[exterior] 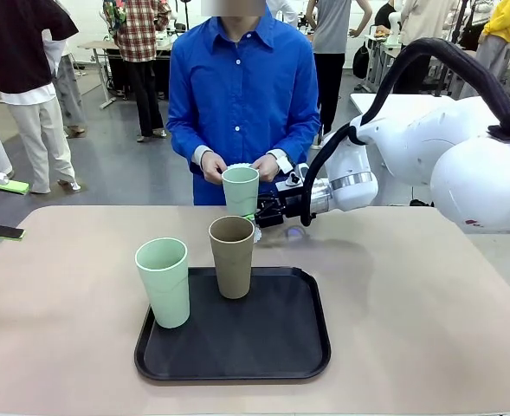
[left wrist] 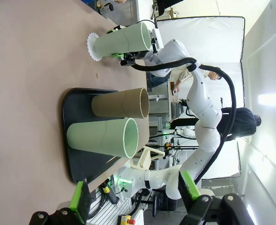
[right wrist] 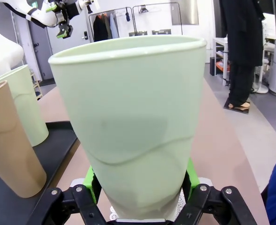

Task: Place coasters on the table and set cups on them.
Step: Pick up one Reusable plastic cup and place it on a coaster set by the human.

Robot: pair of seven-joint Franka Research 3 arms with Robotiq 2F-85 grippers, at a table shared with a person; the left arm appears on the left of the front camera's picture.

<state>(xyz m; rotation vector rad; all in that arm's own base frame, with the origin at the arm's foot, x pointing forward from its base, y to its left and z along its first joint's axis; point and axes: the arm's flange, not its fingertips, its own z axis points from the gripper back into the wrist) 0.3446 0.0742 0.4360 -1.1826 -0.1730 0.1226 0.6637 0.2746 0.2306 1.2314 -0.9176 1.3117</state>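
Your right gripper point(exterior: 259, 214) is clamped low on a mint cup point(exterior: 240, 189), which stands on a coaster point(left wrist: 92, 44) on the table point(exterior: 410, 303) just beyond the tray point(exterior: 237, 355). Your left gripper point(left wrist: 134, 194) is spread wide and holds nothing. The other mint cup point(exterior: 164, 282) and the brown cup point(exterior: 232, 256) stand on the tray.

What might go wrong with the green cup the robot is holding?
The right gripper pinches the tall mint cup low, near its base, so it might wobble or tip on the lacy coaster when released. The brown cup stands close by on the tray; a careless pull-back might knock it. The person's hands are right behind the cup and might get bumped.
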